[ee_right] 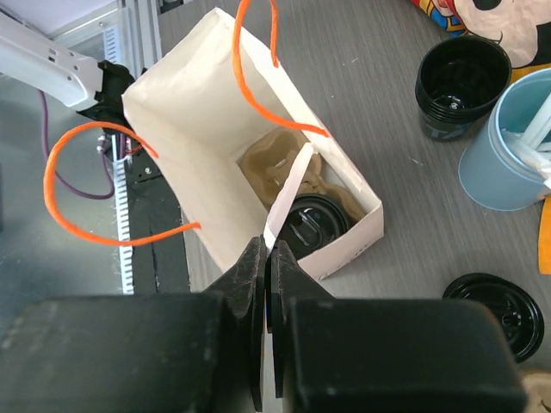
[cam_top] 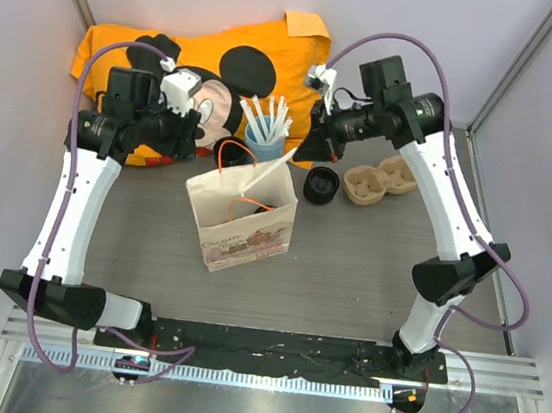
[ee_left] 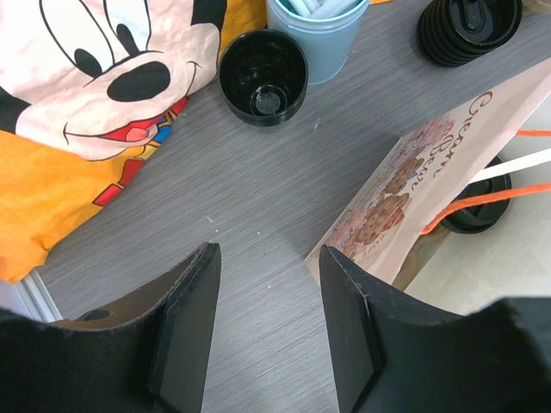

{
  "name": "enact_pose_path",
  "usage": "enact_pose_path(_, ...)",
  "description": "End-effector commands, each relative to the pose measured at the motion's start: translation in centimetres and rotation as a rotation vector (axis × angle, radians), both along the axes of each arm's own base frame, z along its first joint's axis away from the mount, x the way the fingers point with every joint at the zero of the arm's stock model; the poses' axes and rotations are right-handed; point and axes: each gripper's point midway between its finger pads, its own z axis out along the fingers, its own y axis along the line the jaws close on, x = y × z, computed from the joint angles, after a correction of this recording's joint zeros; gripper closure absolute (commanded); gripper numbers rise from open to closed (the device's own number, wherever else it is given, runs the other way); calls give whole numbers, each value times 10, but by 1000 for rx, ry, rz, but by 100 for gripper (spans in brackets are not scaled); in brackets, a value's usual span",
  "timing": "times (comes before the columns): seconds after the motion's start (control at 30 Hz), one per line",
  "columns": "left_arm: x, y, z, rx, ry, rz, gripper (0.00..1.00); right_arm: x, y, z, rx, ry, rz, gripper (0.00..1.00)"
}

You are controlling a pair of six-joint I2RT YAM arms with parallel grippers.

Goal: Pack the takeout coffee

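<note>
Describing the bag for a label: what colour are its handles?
Orange cord handles, clearest in the right wrist view.

Soft, even light from above fills the overhead view: the paper bag throws only a faint shadow, and the metal strip across the bottom of the frame gleams with pale glare. In the wrist views the left gripper and right gripper loom dark and blurred at the lower edge, the table beyond them sharp.
</note>
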Motion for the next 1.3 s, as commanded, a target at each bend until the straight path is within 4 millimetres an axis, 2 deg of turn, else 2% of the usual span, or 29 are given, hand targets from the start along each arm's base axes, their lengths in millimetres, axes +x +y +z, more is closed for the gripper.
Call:
enact_pose_path(0.0, 1, 2, 17, -11, -79, 10, 46, -6, 12, 7, -23, -54, 24, 99)
enact_pose_path(0.1, -2, 3, 18, -12, -86, 11, 46, -13, 27, -3, -33, -28, 72, 99)
enact_pose_path(0.33, -6, 5, 21, -16, -103, 18, 46, -30, 49, -24, -61, 2, 141, 99)
enact_pose_path(0.6, -8, 4, 18, -24, -101, 15, 46, -31, 73, -47, -98, 30, 170, 99)
enact_pose_path(0.93, -14, 4, 16, -37, -102, 14, 46, -40, 87, -67, -136, 44, 208, 99)
enact_pose_path(1.27, -15, 3, 16, -43, -103, 6, 46, -41, 85, -89, -198, 13, 249, 99)
